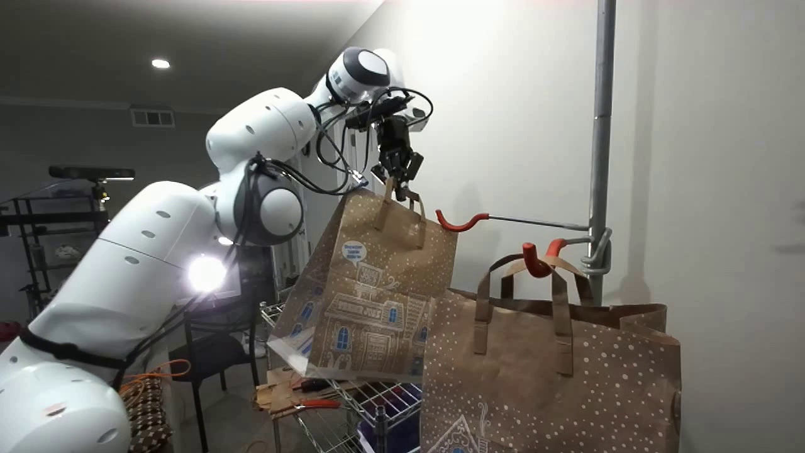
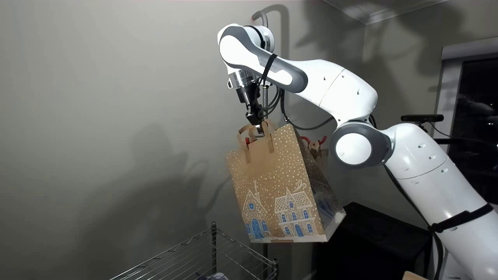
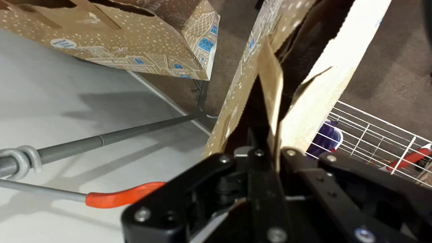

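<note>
Wrist view: the jaws of the gripper (image 3: 277, 158) are clamped on a paper handle (image 3: 272, 81) of a brown paper bag (image 1: 377, 289), which hangs tilted directly below them. Just beneath the fingertips the bag's rim (image 3: 329, 54) gapes, its long edges spread apart. Near the jaws and a little lower is the curved end of a red-tipped hook (image 1: 462, 225); in an exterior view it meets the bag's upper corner, though whether the two touch I cannot tell. Sideways from the jaws, open air runs to the upright pole (image 1: 602, 157), and a gap separates them from the pale wall (image 2: 97, 77). Well below the jaws, near the bag's base, lies the edge of a wire rack (image 2: 175, 256), with a purple thing (image 3: 325, 136) and a red-handled tool (image 3: 408, 158) seen among its wires. Farther from the jaws and lower, a second bag (image 1: 553, 390) hangs from another red hook (image 1: 536, 261); from above, a strip of brown floor (image 3: 231, 42) shows between the two bags. Well beyond the jaws stand a dark chair (image 1: 217, 355) and, in an exterior view, a black boxy form (image 2: 373, 233) and a dark window (image 2: 480, 93); a lit lamp (image 1: 160, 63) sits in the ceiling (image 1: 239, 38).
</note>
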`<state>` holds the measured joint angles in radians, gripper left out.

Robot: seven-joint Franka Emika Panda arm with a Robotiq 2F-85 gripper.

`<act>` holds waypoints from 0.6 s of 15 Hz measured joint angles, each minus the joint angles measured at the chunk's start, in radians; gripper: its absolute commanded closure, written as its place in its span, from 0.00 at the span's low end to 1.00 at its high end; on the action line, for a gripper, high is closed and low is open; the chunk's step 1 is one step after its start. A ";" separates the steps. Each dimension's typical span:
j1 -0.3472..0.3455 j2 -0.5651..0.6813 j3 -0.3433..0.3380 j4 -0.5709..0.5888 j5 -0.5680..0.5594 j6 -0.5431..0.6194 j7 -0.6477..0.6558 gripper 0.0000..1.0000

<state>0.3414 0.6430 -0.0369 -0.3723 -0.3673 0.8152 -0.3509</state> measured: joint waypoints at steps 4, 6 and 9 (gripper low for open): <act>-0.006 0.008 0.013 0.000 0.042 0.045 -0.020 1.00; -0.039 0.024 0.026 -0.001 0.090 0.069 -0.023 1.00; -0.109 0.062 0.035 -0.001 0.141 0.102 -0.051 1.00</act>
<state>0.2327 0.7049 -0.0015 -0.3731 -0.2268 0.9172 -0.4017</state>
